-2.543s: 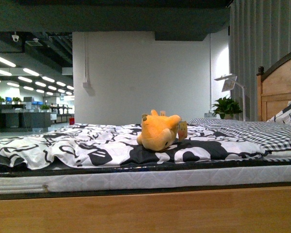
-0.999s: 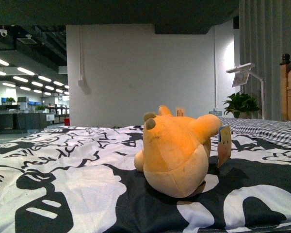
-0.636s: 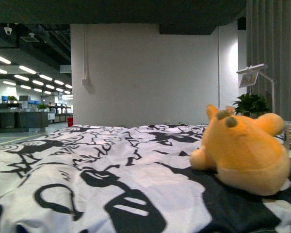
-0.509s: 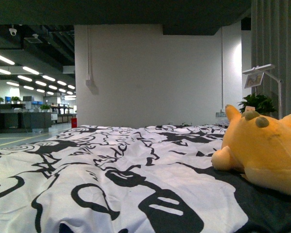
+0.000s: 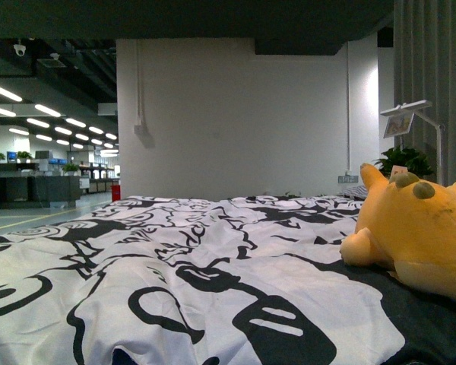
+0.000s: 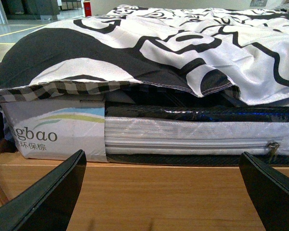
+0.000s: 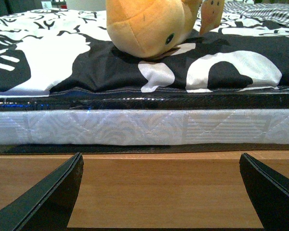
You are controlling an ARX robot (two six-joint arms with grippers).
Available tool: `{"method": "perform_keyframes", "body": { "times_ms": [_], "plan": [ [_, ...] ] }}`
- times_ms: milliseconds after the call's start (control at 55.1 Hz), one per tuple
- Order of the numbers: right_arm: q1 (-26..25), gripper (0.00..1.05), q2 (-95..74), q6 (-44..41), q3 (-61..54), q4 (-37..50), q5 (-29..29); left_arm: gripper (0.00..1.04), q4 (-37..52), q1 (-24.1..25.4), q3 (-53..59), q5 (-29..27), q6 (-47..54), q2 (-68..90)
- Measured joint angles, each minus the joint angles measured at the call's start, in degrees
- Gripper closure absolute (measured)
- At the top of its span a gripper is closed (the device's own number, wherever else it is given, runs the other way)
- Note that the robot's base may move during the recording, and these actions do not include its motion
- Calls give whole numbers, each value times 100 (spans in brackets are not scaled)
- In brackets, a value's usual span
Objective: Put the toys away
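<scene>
An orange-yellow plush toy (image 5: 422, 239) lies on the black-and-white bedspread (image 5: 213, 289) at the right edge of the front view, partly cut off. In the right wrist view the same toy (image 7: 149, 24) rests near the bed's edge, its black eye showing and a tag hanging at its side. My right gripper (image 7: 161, 192) is open in front of the wooden bed frame, below the toy and apart from it. My left gripper (image 6: 164, 192) is also open, facing the frame and mattress side further along the bed, with nothing between its fingers.
A wooden bed frame (image 7: 159, 187) and quilted mattress side (image 7: 135, 126) stand right before both grippers. The mattress's printed white end (image 6: 58, 130) is tucked under the spread's hanging corner. Behind the bed are a white wall (image 5: 228, 114), a desk lamp (image 5: 406, 118) and a potted plant (image 5: 403, 160).
The front view has closed in on the bed and swung left, so the toy has slid from the middle to the right edge. The toy itself has not moved on the bed.
</scene>
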State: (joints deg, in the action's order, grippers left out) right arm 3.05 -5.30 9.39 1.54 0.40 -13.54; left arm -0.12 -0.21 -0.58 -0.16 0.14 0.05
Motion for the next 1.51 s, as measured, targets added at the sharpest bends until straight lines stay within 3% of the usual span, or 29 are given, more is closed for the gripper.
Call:
{"method": "perform_keyframes", "body": {
  "times_ms": [218, 763, 1235, 1507],
  "plan": [
    [-107, 7, -1335, 756, 350, 1233, 33, 6, 0, 0, 0, 0, 0, 0],
    [-398, 7, -5112, 647, 1484, 4354, 717, 6, 0, 0, 0, 2, 0, 0],
    [-852, 7, -6148, 496, 2531, 4822, 931, 6, 0, 0, 0, 2, 0, 0],
    [-17, 7, -6323, 271, 2889, 4916, 645, 6, 0, 0, 0, 2, 0, 0]
  ]
}}
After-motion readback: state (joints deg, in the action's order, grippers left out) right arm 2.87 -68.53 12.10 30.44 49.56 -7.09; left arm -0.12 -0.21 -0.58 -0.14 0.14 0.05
